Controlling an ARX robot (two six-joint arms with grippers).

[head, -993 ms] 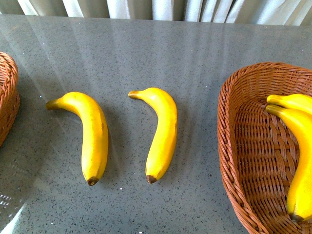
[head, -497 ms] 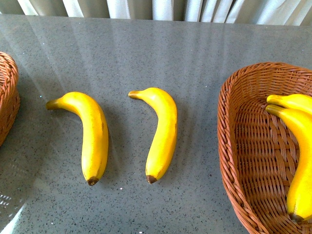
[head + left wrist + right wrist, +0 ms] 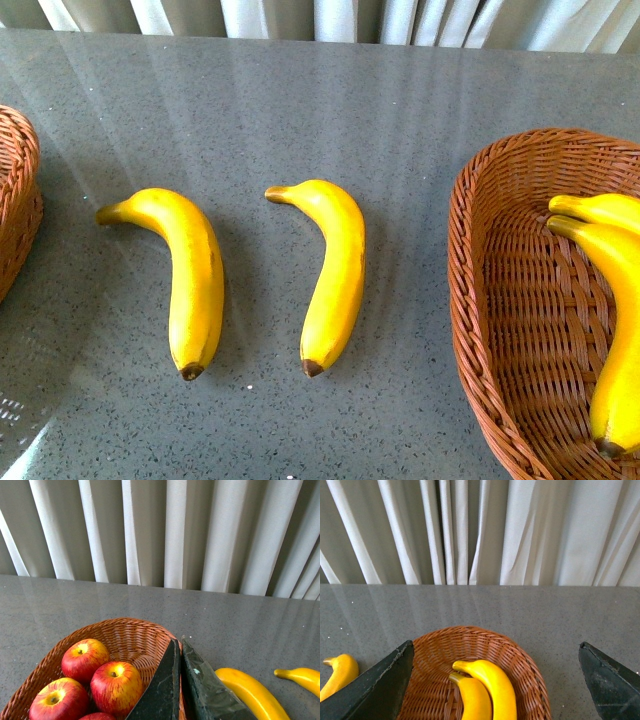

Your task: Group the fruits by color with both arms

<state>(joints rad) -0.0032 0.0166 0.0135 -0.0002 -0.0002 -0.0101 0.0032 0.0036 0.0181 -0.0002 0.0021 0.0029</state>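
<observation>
Two yellow bananas lie side by side on the grey table: a left one [image 3: 190, 280] and a middle one [image 3: 335, 275]. Neither arm shows in the front view. My left gripper [image 3: 179, 645] is shut and empty, hanging over the rim of the left wicker basket [image 3: 135, 630], which holds several red apples [image 3: 116, 687]. The table bananas [image 3: 250, 692] lie just beside it. My right gripper [image 3: 495, 644] is wide open above the right wicker basket [image 3: 530, 675], where two bananas [image 3: 492, 687] lie together. Nothing is between its fingers [image 3: 390, 680].
The right basket [image 3: 480, 300] fills the front view's right edge with its two bananas [image 3: 620, 330]. Only a sliver of the left basket [image 3: 15, 200] shows at the left edge. White curtains [image 3: 320, 18] hang behind the table's far edge.
</observation>
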